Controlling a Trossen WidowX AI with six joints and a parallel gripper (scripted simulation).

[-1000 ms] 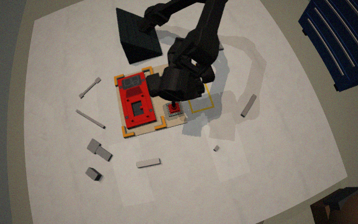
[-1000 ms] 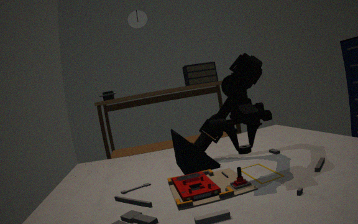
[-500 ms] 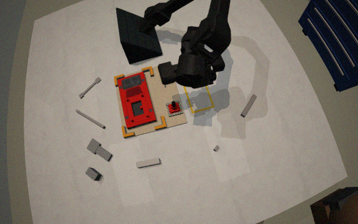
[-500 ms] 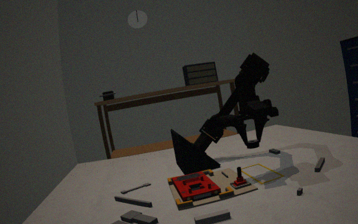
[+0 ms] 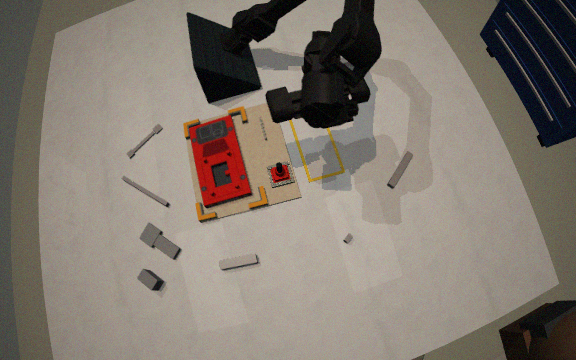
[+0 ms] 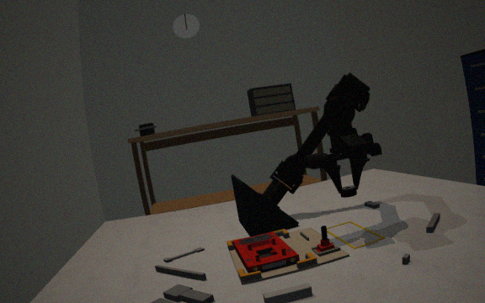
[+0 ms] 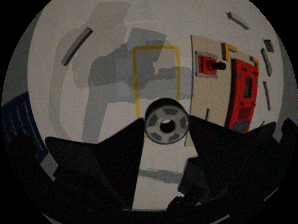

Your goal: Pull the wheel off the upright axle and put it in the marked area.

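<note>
High over the far end of the yellow outline (image 5: 316, 152), gripper (image 6: 347, 190) clamped on wheel (image 7: 166, 123), axle (image 5: 279, 169) bare. Best lowered straight down, kept level, well within outline, set gently on surface (image 5: 418, 260). Then jaws opened wide and lifted off, touching nothing.

Your top view looks straight down on the surface (image 5: 418, 280); the exterior watches low from one corner; the wrist view peers down past the claw (image 7: 166, 123).
</note>
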